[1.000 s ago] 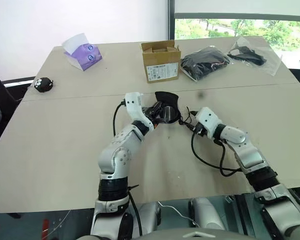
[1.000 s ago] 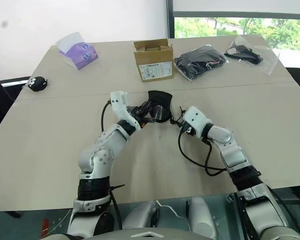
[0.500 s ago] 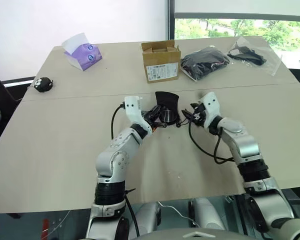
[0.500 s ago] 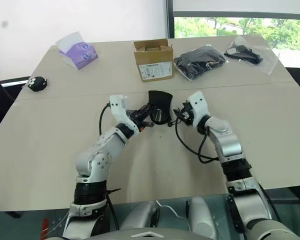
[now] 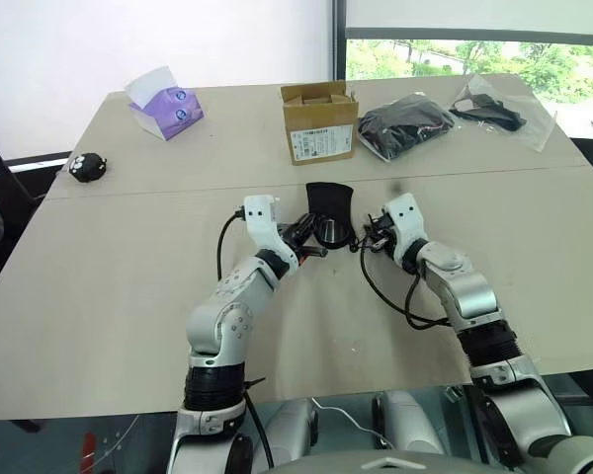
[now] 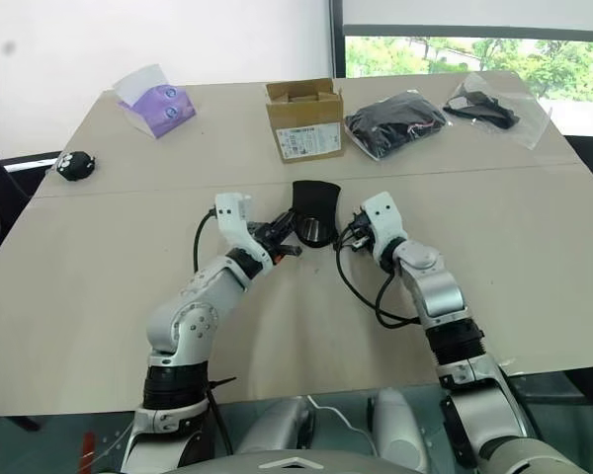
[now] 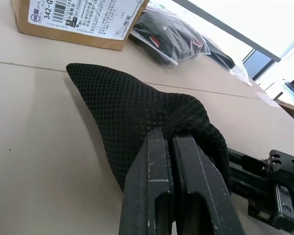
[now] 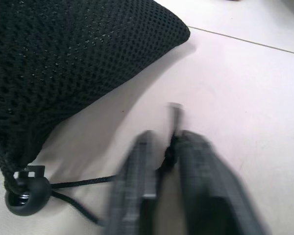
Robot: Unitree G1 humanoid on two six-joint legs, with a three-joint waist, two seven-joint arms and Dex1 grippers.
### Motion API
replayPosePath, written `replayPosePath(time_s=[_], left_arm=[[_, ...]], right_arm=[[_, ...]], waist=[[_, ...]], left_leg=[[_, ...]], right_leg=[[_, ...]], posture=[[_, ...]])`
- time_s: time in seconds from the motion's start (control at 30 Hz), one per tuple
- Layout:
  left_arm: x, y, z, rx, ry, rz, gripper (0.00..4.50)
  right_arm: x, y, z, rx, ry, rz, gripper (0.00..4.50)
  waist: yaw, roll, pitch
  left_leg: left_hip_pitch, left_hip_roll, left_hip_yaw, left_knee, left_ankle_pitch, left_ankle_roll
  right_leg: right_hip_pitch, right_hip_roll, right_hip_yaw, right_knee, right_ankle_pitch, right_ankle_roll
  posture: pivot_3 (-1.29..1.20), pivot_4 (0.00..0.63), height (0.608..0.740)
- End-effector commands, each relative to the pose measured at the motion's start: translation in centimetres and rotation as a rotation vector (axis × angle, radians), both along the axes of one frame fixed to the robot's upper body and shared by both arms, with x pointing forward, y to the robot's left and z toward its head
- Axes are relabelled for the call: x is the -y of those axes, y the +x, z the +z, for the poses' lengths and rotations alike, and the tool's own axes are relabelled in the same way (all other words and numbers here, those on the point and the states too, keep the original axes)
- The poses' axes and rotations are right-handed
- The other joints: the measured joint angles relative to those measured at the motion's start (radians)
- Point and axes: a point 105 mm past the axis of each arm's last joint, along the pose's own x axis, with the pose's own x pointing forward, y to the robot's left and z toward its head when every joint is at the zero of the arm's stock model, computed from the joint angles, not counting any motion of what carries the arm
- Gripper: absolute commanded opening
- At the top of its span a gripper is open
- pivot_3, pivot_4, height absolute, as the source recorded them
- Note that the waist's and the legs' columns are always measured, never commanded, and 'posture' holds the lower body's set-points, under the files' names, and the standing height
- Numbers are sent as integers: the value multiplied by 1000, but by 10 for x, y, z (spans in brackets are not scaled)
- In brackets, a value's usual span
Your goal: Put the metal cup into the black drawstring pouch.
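Two claws meet at the pouch (image 5: 330, 202) near the table's (image 5: 99, 296) middle. The left claw (image 7: 171, 147) is pressed together, pinching the pouch's mouth fabric. The right claw (image 8: 165, 156), spread a second ago, is now closing around the cord's knotted end, and its wrist has rolled and drawn closer. The cup's (image 5: 328, 232) rim glints in the pouch's mouth. Along the far edge sit a box (image 5: 318, 120), bagged bundles (image 5: 407, 122) and tissues (image 5: 163, 104).
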Motion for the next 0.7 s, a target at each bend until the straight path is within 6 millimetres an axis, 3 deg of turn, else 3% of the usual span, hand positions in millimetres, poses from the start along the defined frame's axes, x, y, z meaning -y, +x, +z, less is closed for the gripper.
replayPosePath(time_s=[0.03, 0.13, 0.17, 0.33, 0.53, 0.63, 0.7], left_arm=[[0, -4, 17, 72, -4, -4, 0], [-1, -4, 17, 72, -2, -3, 0], [-1, -4, 17, 72, -1, -1, 0], [-1, -6, 21, 101, -12, -8, 0], [-4, -6, 30, 136, -64, -11, 0], [-3, -11, 41, 191, -115, -48, 781], [-5, -11, 53, 258, -99, -47, 1706]], right_arm=[[11, -6, -26, -88, -83, -20, 107], [11, -6, -21, -71, -68, -15, 107], [9, -3, -11, -36, -24, -18, 107], [-7, 1, 82, 238, 396, 85, 107], [-1, -15, 177, 468, 717, 165, 107], [-6, -25, 207, 546, 750, 219, 0], [-6, -29, 225, 587, 778, 232, 0]], waist=[[0, 0, 0], [1, 0, 0], [1, 0, 0], [-4, 0, 1], [-5, 0, 2], [-4, 0, 2], [-4, 1, 2]], left_leg=[[0, 0, 0, 0, 0, 0], [0, 0, 0, 0, 0, 0], [0, 0, 0, 0, 0, 0], [-2, 0, 0, 0, 0, 0], [-2, 0, 0, -1, 0, 0], [-2, 1, 0, -1, 0, 0], [-2, 1, 0, -1, 0, 0]], right_leg=[[0, 0, 0, 0, 0, 0], [0, 0, 0, 0, 0, 0], [0, 0, 0, 0, 0, 0], [-1, 0, 0, 0, 0, 0], [-3, 0, 0, 0, 0, 0], [-3, 0, 0, 0, 0, 0], [-3, -1, 0, -1, 0, 0]], posture=[[0, 150, 740], [0, 150, 740], [0, 150, 740], [0, 150, 740], [0, 150, 740], [0, 150, 740], [0, 150, 740]])
